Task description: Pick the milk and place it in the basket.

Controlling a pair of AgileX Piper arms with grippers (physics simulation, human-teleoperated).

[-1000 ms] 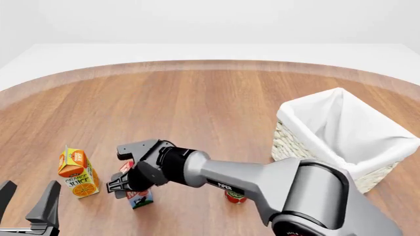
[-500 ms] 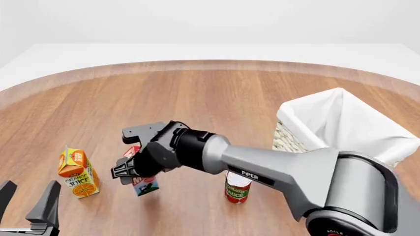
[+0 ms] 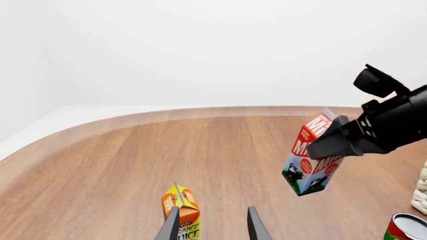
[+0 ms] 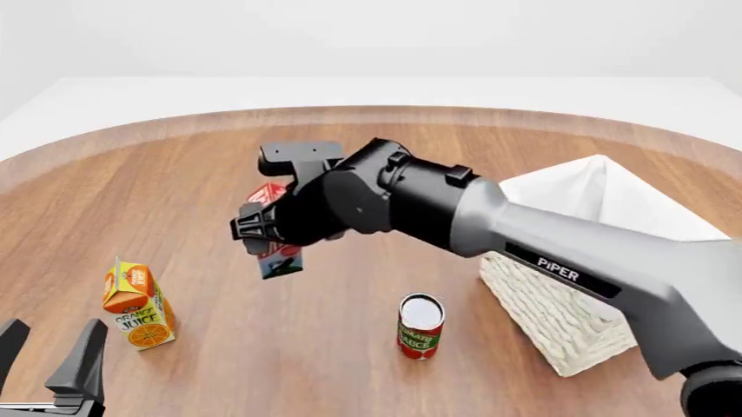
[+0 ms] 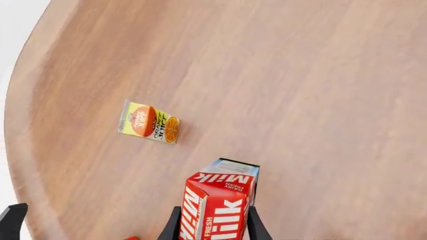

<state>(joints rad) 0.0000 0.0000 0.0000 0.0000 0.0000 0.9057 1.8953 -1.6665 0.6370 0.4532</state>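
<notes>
Here, in the left wrist view, the milk point(image 3: 312, 160) hangs tilted above the counter point(image 3: 133, 160), while the left pincer point(image 3: 212, 226) sits spread. In front, the right pincer point(image 4: 269, 224) pinches it, well left of the basket point(image 4: 557, 313). The right wrist view shows a narrow grip, so it could slip.

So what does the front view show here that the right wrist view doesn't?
Only the front view shows the basket, the right arm itself and the open left gripper low in the near left corner. Only the right wrist view shows the right gripper clamped on the milk's sides up close. Both show the milk and the orange juice carton.
</notes>
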